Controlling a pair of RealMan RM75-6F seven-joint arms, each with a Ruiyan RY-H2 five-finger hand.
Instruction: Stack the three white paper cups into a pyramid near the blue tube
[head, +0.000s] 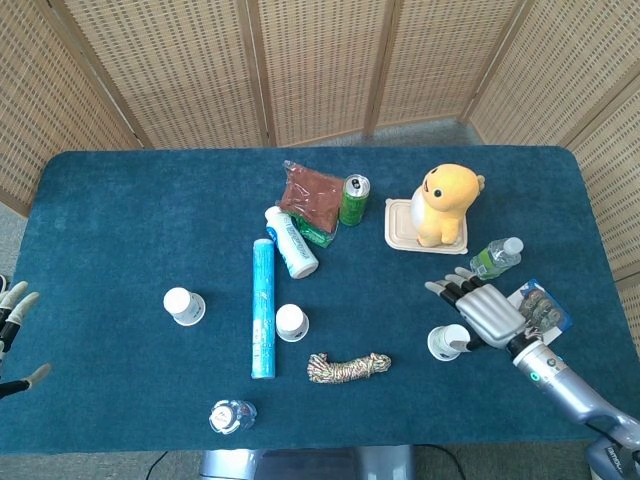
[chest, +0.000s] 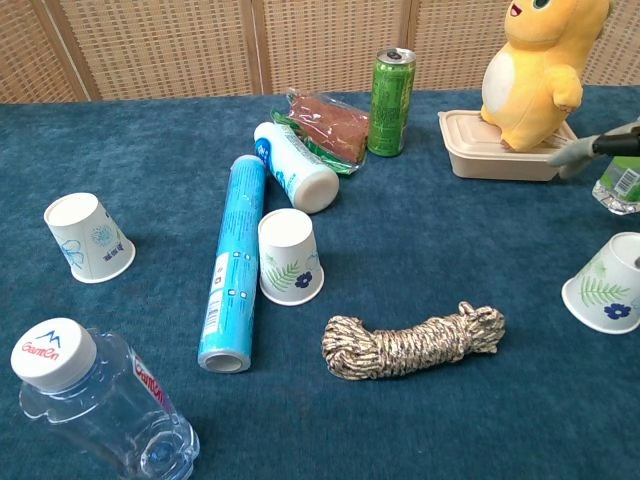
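Right hand (head: 490, 312) spread, holding nothing, thumb beside upside-down paper cup (head: 445, 342). Left hand (head: 12, 320) at table edge, fingers apart, empty. Second cup (head: 291, 322) upside down just right of blue tube (head: 262, 307); third cup (head: 184, 305) left of tube, well apart.

On the worktop (head: 120, 200) we see the tube (head: 262, 308) lying lengthwise, one cup (head: 184, 306) to its left, a second cup (head: 291, 322) just beside it on the right, and a third cup (head: 445, 342) far right. A rope (head: 348, 367) lies between the latter two, nearer us. Behind stand a can (head: 354, 200) and a toy (head: 444, 204) on a box (head: 400, 228).
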